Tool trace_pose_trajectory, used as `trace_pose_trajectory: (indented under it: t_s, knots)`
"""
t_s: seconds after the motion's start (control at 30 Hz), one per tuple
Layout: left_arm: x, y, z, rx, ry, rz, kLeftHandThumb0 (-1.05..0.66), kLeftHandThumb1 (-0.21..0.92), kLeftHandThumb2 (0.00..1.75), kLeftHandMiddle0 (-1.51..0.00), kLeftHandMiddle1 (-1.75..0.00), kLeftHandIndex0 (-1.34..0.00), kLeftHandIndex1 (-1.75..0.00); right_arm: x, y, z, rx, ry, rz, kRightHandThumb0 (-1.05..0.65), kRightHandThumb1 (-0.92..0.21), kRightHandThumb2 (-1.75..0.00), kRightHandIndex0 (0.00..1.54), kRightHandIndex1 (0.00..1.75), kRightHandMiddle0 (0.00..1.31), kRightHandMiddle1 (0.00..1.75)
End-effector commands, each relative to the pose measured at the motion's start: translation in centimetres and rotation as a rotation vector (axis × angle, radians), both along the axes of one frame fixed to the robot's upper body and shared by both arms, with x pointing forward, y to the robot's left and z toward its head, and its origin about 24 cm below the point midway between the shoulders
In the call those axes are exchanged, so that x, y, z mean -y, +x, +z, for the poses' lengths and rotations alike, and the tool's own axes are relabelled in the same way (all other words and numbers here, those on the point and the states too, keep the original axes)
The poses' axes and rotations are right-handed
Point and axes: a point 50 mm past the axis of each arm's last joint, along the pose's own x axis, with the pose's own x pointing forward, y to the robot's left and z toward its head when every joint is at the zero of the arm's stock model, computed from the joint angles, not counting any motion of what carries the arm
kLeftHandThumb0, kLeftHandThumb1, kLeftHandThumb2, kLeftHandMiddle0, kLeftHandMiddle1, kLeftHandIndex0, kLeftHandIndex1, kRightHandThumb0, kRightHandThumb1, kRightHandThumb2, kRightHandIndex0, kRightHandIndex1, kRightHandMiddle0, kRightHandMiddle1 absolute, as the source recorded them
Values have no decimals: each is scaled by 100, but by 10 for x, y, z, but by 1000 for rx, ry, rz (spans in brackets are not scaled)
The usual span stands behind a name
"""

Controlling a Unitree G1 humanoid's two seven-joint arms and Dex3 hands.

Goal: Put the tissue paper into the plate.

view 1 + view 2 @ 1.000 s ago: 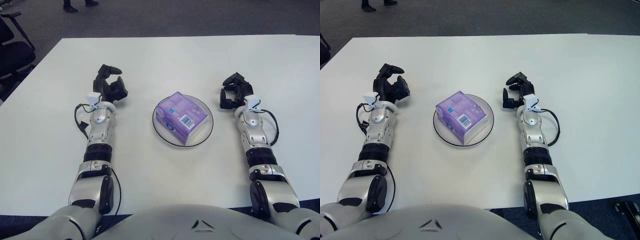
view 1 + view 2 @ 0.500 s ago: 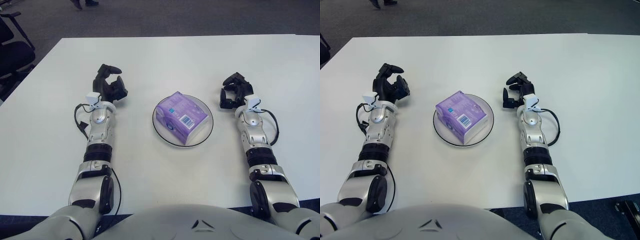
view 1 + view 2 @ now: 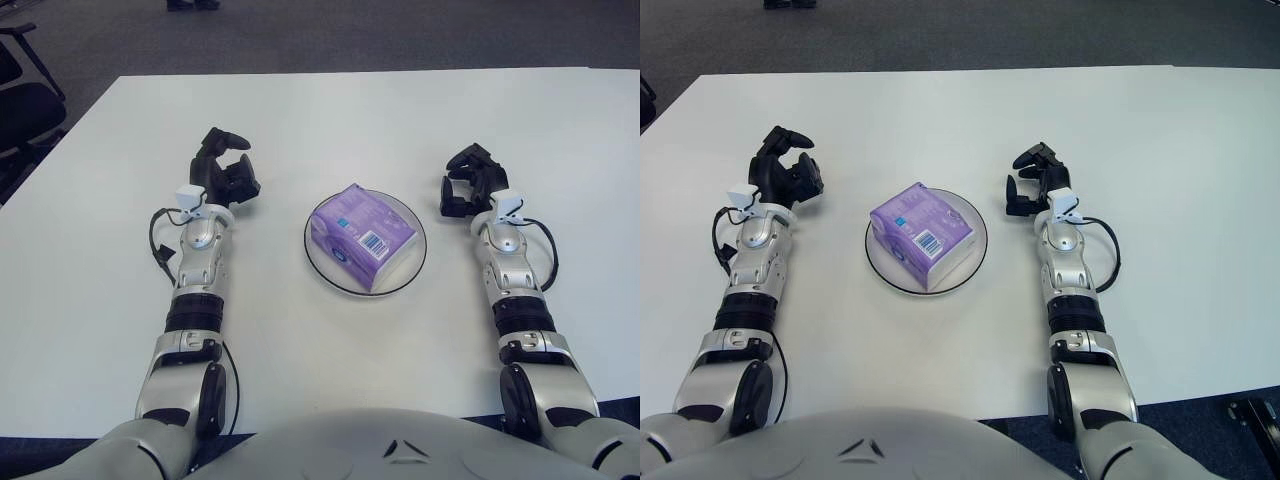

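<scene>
Tissue paper (image 3: 362, 234), a purple pack, already sits inside the plate (image 3: 412, 268) at the centre of the frame, so the task looks done with nothing left to place. The plate holds only that pack. On the white bench (image 3: 320, 110), the left robot hand (image 3: 222, 172) at centre left and the right robot hand (image 3: 468, 182) at centre right both hold nothing, the left fingers nearly closed, the right partly spread.

Glossy purple plastic wraps the tissue paper (image 3: 361, 234); the plate (image 3: 412, 266) is smooth and clear, the tabletop (image 3: 330, 110) matt white
</scene>
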Motion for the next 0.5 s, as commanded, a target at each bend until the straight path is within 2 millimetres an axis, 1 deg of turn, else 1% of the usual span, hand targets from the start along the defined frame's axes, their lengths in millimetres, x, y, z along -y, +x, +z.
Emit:
trace_pose_trajectory:
  t_s: [0.0,0.13,0.47]
  knots:
    - [21,-39,-64,-220,-63,-20,-48,33,130,-132,-175,-60,-175,-14,-37,-64,-209,114,-24,-1,-14,-152,79,169,49,175]
    - [24,-55,-52,-165,-79,-18,-47,33,130,-132,-175,-60,-175,-13,-37,-61,-201,114,-21,-1,-13,-153,79,170,49,175]
    - [25,-64,-41,-134,-87,24,-47,33,130,-132,-175,-60,-175,-13,-38,-56,-182,113,-11,-1,-13,-154,79,172,50,175]
